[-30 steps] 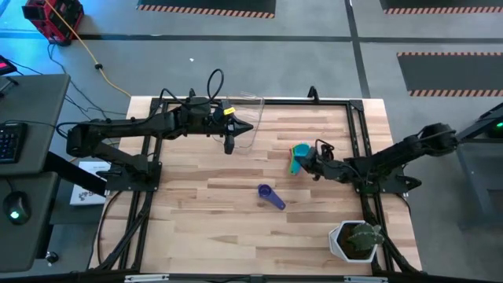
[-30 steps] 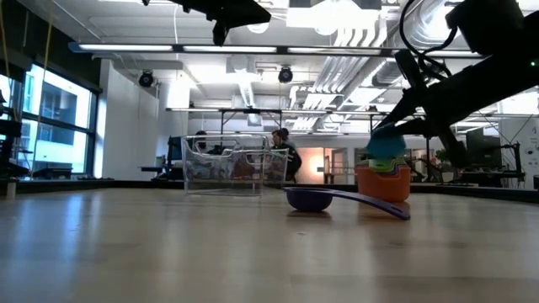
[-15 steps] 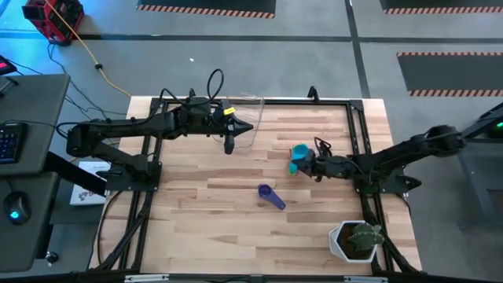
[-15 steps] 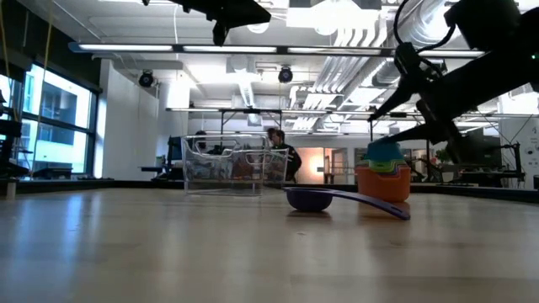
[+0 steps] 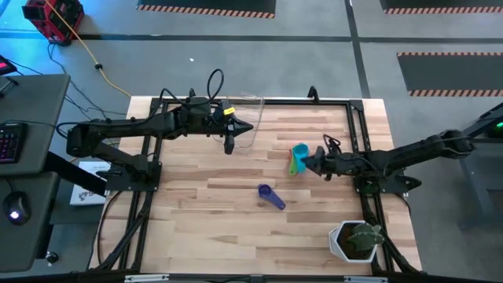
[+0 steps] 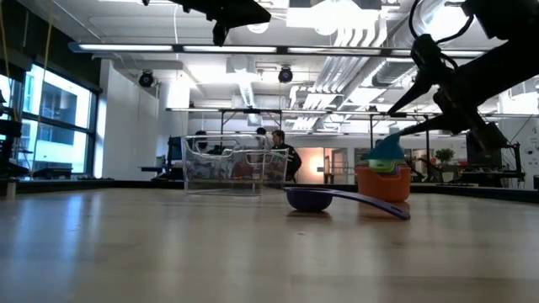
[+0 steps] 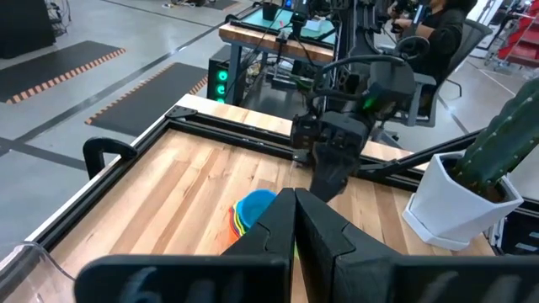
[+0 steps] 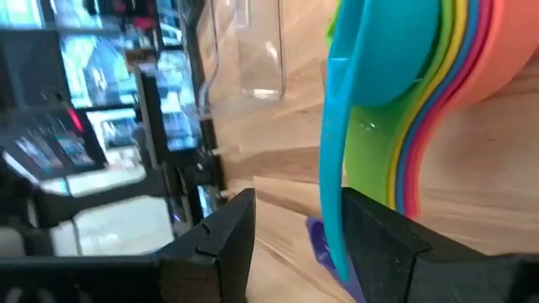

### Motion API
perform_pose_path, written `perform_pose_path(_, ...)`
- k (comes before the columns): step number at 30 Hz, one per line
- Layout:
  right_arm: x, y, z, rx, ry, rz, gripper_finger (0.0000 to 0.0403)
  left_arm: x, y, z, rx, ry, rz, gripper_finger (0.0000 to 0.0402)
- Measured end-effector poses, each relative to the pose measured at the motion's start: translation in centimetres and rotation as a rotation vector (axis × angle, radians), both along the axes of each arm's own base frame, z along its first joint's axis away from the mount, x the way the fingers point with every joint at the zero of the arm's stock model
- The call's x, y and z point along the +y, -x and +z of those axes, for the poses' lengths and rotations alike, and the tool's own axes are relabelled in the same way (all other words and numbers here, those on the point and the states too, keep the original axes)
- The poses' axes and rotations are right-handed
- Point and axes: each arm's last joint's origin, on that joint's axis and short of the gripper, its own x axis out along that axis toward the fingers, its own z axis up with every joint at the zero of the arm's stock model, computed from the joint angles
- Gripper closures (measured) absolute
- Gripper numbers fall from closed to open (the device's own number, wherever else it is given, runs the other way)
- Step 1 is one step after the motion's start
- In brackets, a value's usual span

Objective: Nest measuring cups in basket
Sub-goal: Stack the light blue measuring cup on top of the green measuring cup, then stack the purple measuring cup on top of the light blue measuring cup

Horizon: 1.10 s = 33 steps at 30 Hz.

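A nested stack of measuring cups (image 5: 298,158), orange outermost and teal innermost (image 8: 383,59), stands on the table right of centre. My right gripper (image 5: 315,162) is open just right of the stack. In the right wrist view its fingers stand on either side of the teal cup's handle (image 8: 334,194). A purple cup (image 5: 271,196) lies alone on the table nearer the front, bowl up in the low view (image 6: 308,199). The clear basket (image 5: 250,112) rests at the far edge. My left gripper (image 5: 229,146) hangs shut above the basket's near side, holding nothing.
A white pot with a green plant (image 5: 356,240) stands at the near right corner. Black frame rails (image 5: 357,134) run along the table's sides. Bare wood lies open across the near left (image 5: 196,228). People sit in the room beyond the table (image 6: 282,156).
My right gripper has opened and let go of the teal cup, then drawn back a little toward the table's right edge. The teal cup has settled into the stack, handle sticking up. The purple cup and basket have not moved.
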Motion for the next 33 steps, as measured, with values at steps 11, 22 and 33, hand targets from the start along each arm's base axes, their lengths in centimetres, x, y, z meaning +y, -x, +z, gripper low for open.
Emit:
perform_pose_path(11,0.4,-1.1,-1.0,0.013,-0.142,0.034,0.0238,0.0,0.0,0.0,0.000,0.000,0.000,0.0401)
perform_pose_path(22,0.5,-0.7,0.2,-0.047,-0.073,0.106,0.0238,0.0,-0.1,-0.1,0.001,0.020,-0.009,0.0402)
perform_pose_path(33,1.6,-3.5,3.5,-0.237,0.113,0.446,0.0238,-1.1,0.0,-0.8,0.061,0.168,-0.254,0.0402)
